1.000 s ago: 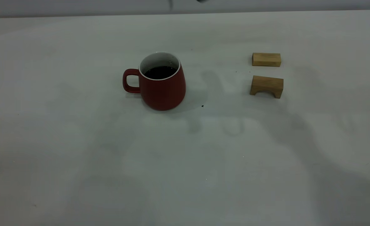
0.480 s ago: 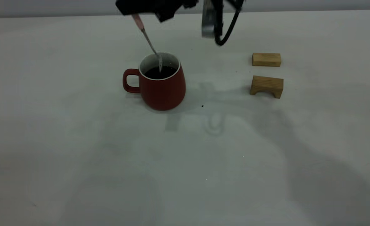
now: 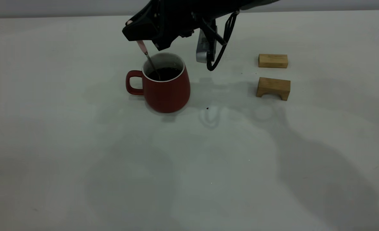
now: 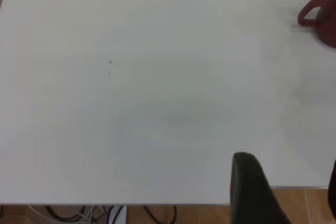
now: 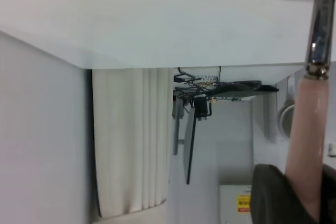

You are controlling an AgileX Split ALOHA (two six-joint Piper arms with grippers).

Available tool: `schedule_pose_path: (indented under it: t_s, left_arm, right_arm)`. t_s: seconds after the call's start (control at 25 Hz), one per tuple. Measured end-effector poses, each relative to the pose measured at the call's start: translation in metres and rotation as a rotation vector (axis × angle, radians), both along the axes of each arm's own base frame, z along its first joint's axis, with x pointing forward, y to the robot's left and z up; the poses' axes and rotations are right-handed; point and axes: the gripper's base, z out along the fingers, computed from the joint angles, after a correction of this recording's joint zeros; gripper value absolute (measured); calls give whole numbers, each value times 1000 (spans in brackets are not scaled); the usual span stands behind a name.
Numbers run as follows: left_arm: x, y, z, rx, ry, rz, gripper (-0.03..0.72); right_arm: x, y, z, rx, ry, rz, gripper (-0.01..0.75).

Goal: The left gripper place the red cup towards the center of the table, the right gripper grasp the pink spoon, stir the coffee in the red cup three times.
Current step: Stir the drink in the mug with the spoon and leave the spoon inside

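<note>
The red cup [image 3: 167, 89] stands upright near the middle of the table [image 3: 189, 166], its handle pointing left. Dark coffee [image 3: 166, 73] fills it. My right gripper [image 3: 138, 38] hangs just above the cup's left rim, shut on the pink spoon [image 3: 142, 47]. The spoon slants down and its metal end sits in the coffee. In the right wrist view the pink spoon [image 5: 310, 140] runs up from between the fingers [image 5: 273, 195] of the right gripper [image 5: 310, 200]. My left gripper [image 4: 294, 192] is parked over the table's edge, open and empty. The red cup [image 4: 317, 17] lies far from it.
Two tan wooden blocks lie to the right of the cup, a flat one [image 3: 273, 61] and an arched one [image 3: 273, 88]. The right arm's silver-grey box and cables [image 3: 208, 48] hang just right of the cup's rim. A small dark speck [image 3: 207, 108] marks the table.
The right arm came down from the top of the view with the spoon. The spoon's bowl went from above the coffee into it, toward the cup's handle side.
</note>
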Motion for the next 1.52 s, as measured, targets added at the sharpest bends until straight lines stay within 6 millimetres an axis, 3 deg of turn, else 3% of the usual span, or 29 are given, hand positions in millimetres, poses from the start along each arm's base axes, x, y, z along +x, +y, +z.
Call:
schedule_pose_path:
  t_s: [0.16, 0.36, 0.56, 0.72, 0.92, 1.12, 1.28, 1.52]
  left_arm:
    - [0, 0, 0, 0, 0, 0, 426]
    - [0, 0, 0, 0, 0, 0, 426]
    - [0, 0, 0, 0, 0, 0, 426]
    - [0, 0, 0, 0, 0, 0, 426]
    - [0, 0, 0, 0, 0, 0, 426]
    - [0, 0, 0, 0, 0, 0, 426]
    - [0, 0, 0, 0, 0, 0, 426]
    - [0, 0, 0, 0, 0, 0, 426]
  right_arm:
    - [7, -17, -1, -32, -25, 33, 145]
    - [8, -31, -7, -72, 90, 26, 145]
    - [0, -14, -5, -28, 148, 20, 145]
    - [-4, 1, 0, -1, 34, 64, 145]
    - [2, -9, -1, -42, -83, 110, 145]
    - [4, -29, -7, -84, 95, 82, 145]
    - [-2, -19, -7, -79, 152, 86, 145]
    - [-8, 2, -1, -47, -82, 164, 145]
